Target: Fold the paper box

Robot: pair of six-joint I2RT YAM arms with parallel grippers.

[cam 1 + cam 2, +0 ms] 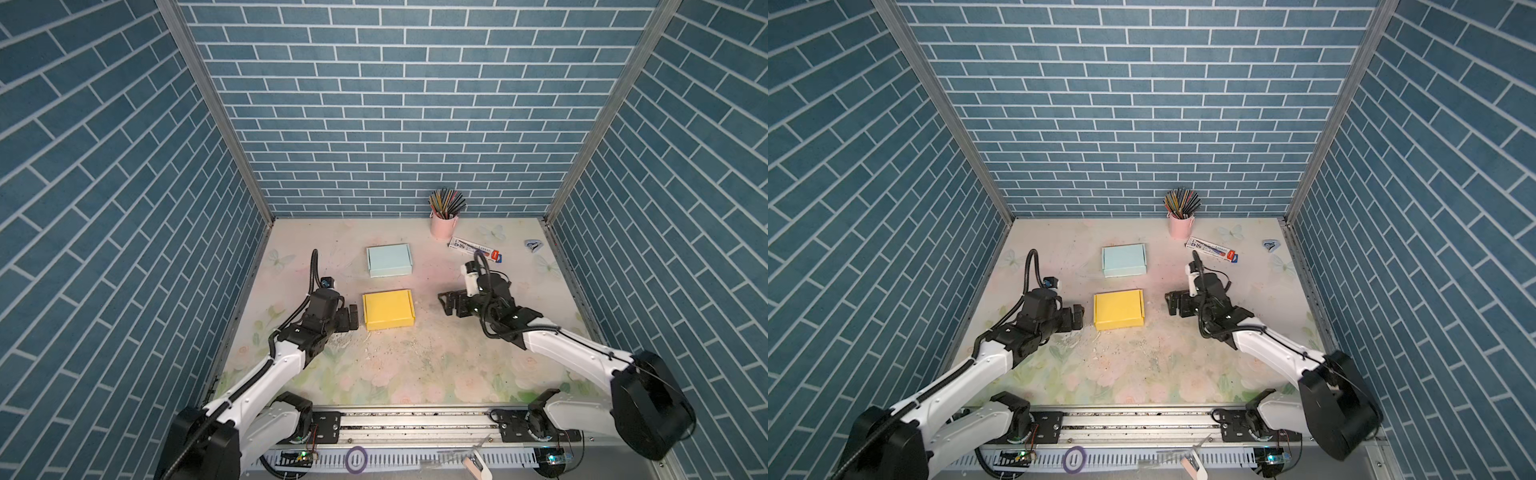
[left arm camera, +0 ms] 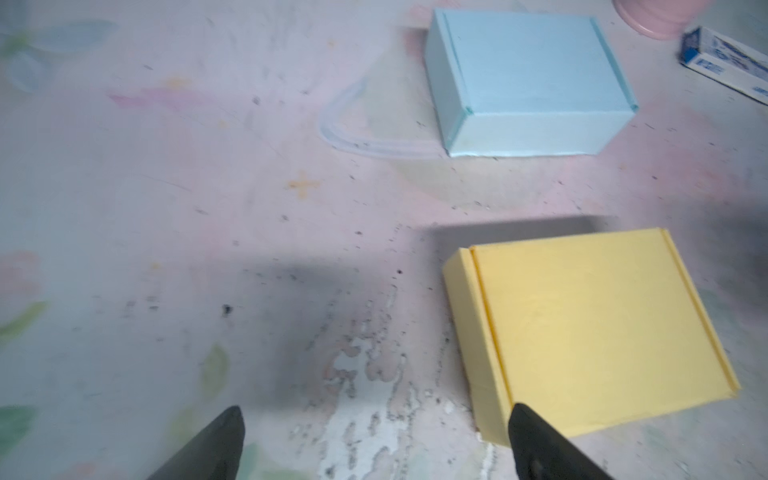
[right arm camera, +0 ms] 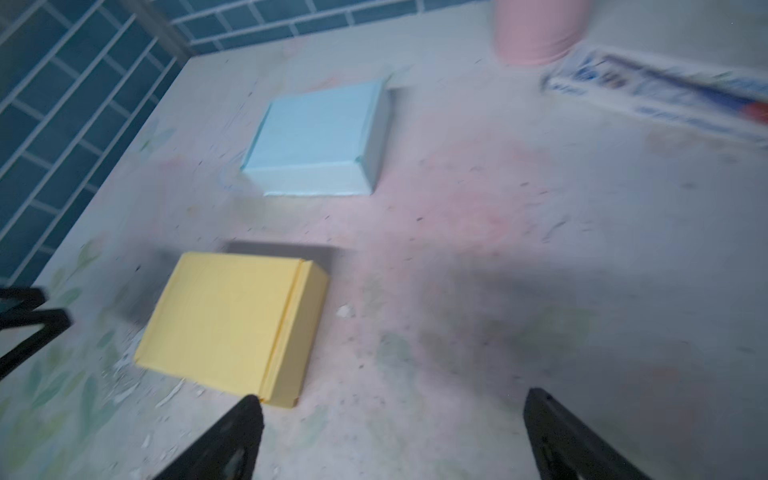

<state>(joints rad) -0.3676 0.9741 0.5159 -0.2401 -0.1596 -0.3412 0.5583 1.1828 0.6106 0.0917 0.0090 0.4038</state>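
The yellow paper box (image 1: 388, 309) sits closed on the table (image 1: 415, 374), nearer me than the blue box (image 1: 389, 260), with my left gripper (image 1: 354, 318) just beside it and my right gripper (image 1: 444, 304) farther off, both spread wide, empty.

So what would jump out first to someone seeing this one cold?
The yellow box pops first, closed up at centre, with a pale blue box closed just behind it. The left claw and right claw flank the yellow one, both open and empty. A pink cup of pencils stands by the back wall.
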